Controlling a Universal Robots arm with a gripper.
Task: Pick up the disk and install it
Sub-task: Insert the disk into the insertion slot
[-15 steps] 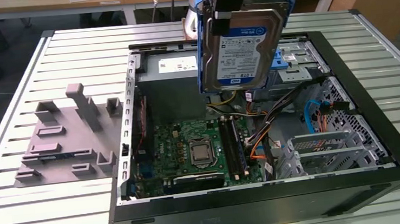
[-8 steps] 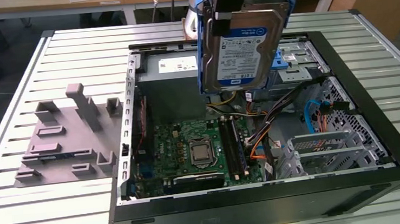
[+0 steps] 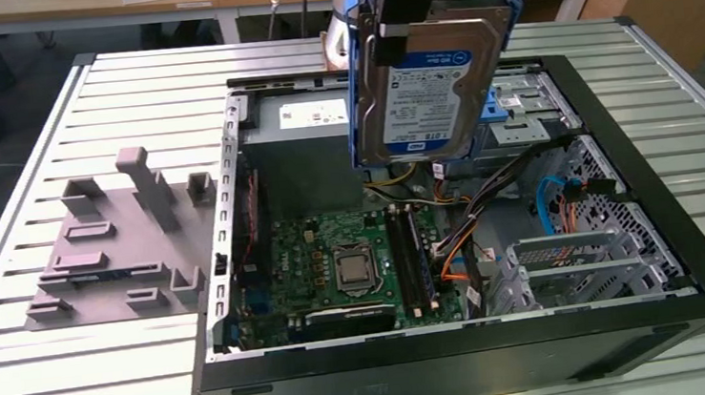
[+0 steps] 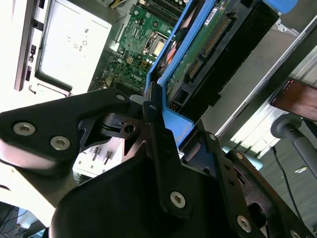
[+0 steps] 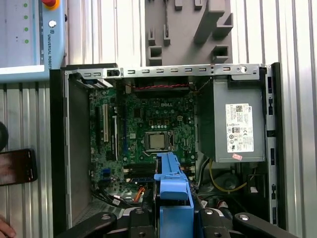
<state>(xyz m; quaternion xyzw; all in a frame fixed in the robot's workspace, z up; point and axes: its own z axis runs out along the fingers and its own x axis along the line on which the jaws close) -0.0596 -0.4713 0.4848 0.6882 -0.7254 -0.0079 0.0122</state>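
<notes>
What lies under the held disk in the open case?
Below the disk: the motherboard, its processor socket and loose cables. Whatever sits directly behind the disk is covered.

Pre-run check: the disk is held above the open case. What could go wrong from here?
1. The tool grips the disk at one end of its blue bracket; a slip could drop it onto the motherboard beneath.
2. Loose cables lie beside the drive cage and could snag the disk going in.
</notes>
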